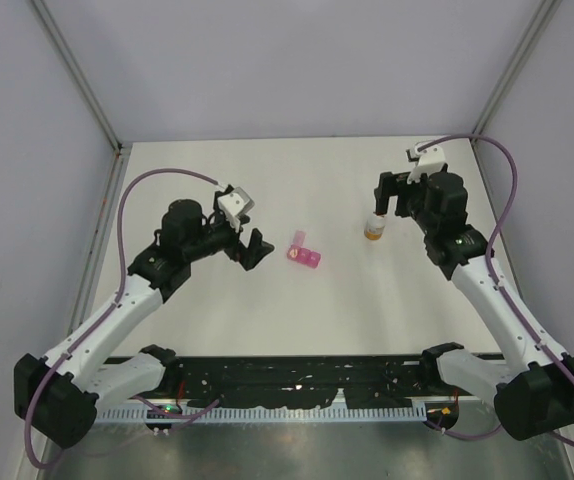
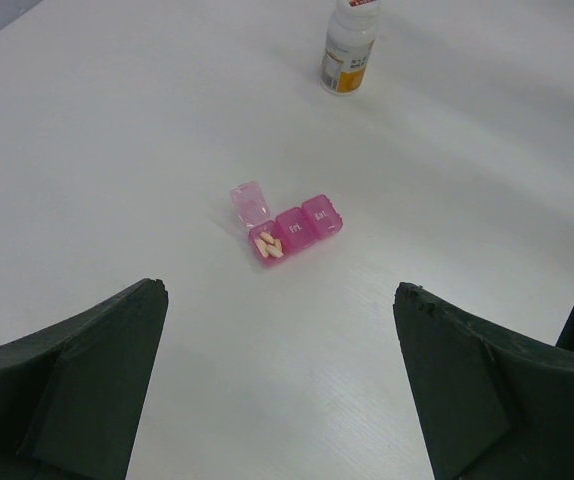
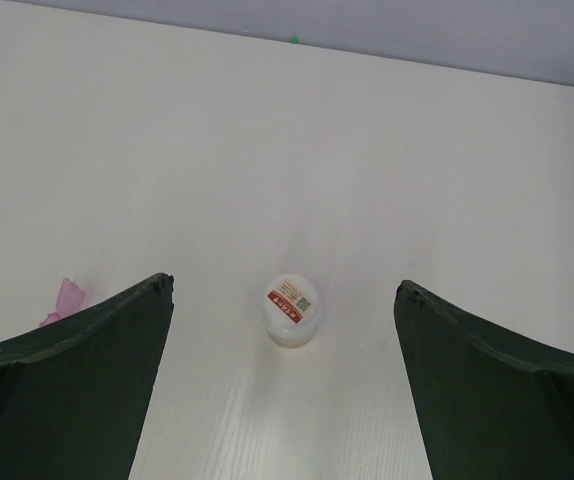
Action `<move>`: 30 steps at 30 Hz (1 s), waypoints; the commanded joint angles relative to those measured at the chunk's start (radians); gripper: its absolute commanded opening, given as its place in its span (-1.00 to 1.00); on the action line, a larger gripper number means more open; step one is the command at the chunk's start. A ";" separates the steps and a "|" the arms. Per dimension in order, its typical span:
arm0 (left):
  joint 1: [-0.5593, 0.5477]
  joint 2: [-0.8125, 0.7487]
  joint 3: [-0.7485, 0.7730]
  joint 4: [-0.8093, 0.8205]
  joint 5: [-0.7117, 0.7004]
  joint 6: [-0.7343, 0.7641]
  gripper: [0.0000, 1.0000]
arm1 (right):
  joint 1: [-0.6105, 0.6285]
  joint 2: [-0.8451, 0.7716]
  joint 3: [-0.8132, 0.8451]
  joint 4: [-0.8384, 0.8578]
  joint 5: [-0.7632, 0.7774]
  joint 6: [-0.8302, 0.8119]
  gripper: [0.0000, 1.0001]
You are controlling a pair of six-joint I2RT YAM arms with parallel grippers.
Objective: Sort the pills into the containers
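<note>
A bright-pink pill box lies mid-table; in the left wrist view the pill box has one lid flipped open, with several pale pills in that compartment and two lids shut. My left gripper is open and empty, just left of the box; in its own view the left gripper sits short of it. My right gripper is open and empty above a small white bottle with an orange-red label; in its own view the bottle stands between the right gripper's fingers.
The bottle stands upright beyond the pill box in the left wrist view. A pink edge of the box shows at the left of the right wrist view. White walls enclose the table on three sides.
</note>
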 commanded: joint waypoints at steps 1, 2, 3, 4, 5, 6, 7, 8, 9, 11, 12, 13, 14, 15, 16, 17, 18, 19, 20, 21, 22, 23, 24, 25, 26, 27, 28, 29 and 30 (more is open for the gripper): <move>0.015 0.012 0.011 0.063 -0.016 -0.033 0.99 | -0.003 -0.042 -0.020 0.016 -0.147 -0.032 0.91; 0.015 0.018 0.011 0.066 -0.022 -0.036 0.99 | -0.004 -0.047 -0.023 0.016 -0.176 -0.047 0.91; 0.017 0.026 0.015 0.065 -0.031 -0.043 0.99 | -0.003 -0.051 -0.026 0.016 -0.222 -0.058 0.90; 0.018 0.037 0.017 0.068 -0.039 -0.053 0.99 | -0.003 -0.054 -0.029 0.020 -0.250 -0.074 0.91; 0.020 0.044 0.023 0.062 -0.040 -0.060 0.99 | -0.004 -0.054 -0.030 0.020 -0.309 -0.085 0.91; 0.023 0.052 0.032 0.054 -0.042 -0.063 0.99 | -0.003 -0.053 -0.029 0.019 -0.352 -0.102 0.91; 0.026 0.057 0.040 0.042 -0.045 -0.063 0.99 | -0.001 -0.047 -0.027 0.020 -0.368 -0.102 0.90; 0.029 0.058 0.044 0.037 -0.048 -0.065 0.99 | 0.002 -0.041 -0.023 0.014 -0.388 -0.108 0.90; 0.034 0.060 0.048 0.032 -0.046 -0.063 0.99 | 0.009 -0.025 -0.020 0.011 -0.391 -0.113 0.91; 0.043 0.057 0.048 0.032 -0.046 -0.091 0.99 | 0.022 0.002 -0.006 -0.003 -0.402 -0.133 0.91; 0.049 0.052 0.045 0.032 -0.046 -0.096 0.99 | 0.023 0.021 -0.006 -0.012 -0.409 -0.151 0.90; 0.055 0.049 0.044 0.032 -0.046 -0.097 0.99 | 0.037 0.027 -0.004 -0.014 -0.414 -0.173 0.91; 0.061 0.044 0.041 0.031 -0.045 -0.100 0.99 | 0.040 0.042 -0.003 -0.018 -0.419 -0.185 0.90; 0.069 0.041 0.038 0.032 -0.040 -0.100 0.99 | 0.063 0.050 -0.001 -0.021 -0.419 -0.217 0.91; 0.076 0.035 0.038 0.031 -0.036 -0.103 0.99 | 0.072 0.064 0.000 -0.032 -0.412 -0.232 0.90; 0.086 0.034 0.035 0.025 -0.033 -0.105 0.99 | 0.103 0.074 0.003 -0.037 -0.403 -0.258 0.90; 0.093 0.026 0.034 0.020 -0.026 -0.108 0.99 | 0.117 0.084 0.003 -0.041 -0.383 -0.272 0.91; 0.103 0.024 0.034 0.017 -0.020 -0.109 0.99 | 0.153 0.091 0.006 -0.050 -0.376 -0.301 0.90; 0.112 0.023 0.034 0.011 -0.017 -0.111 0.99 | 0.192 0.101 0.008 -0.055 -0.354 -0.314 0.91; 0.118 0.021 0.034 0.005 -0.013 -0.113 0.99 | 0.215 0.107 0.014 -0.061 -0.328 -0.335 0.91; 0.126 0.018 0.032 0.002 -0.009 -0.116 0.99 | 0.252 0.119 0.016 -0.064 -0.319 -0.344 0.90; 0.132 0.020 0.032 0.002 -0.008 -0.117 0.99 | 0.270 0.127 0.023 -0.069 -0.301 -0.361 0.90; 0.138 0.020 0.032 0.000 -0.006 -0.120 1.00 | 0.299 0.142 0.026 -0.072 -0.293 -0.368 0.90; 0.146 0.021 0.032 0.000 -0.005 -0.128 0.99 | 0.313 0.151 0.034 -0.078 -0.285 -0.375 0.91; 0.153 0.023 0.031 0.000 -0.002 -0.135 0.99 | 0.335 0.168 0.040 -0.080 -0.287 -0.380 0.91; 0.161 0.024 0.031 0.000 0.000 -0.142 0.99 | 0.341 0.180 0.048 -0.086 -0.293 -0.383 0.91; 0.169 0.027 0.031 0.000 0.000 -0.151 0.99 | 0.356 0.203 0.052 -0.092 -0.299 -0.386 0.90; 0.178 0.027 0.032 0.000 -0.002 -0.159 0.99 | 0.361 0.225 0.061 -0.098 -0.303 -0.392 0.90; 0.185 0.026 0.032 0.000 0.000 -0.163 0.99 | 0.368 0.239 0.066 -0.103 -0.305 -0.392 0.91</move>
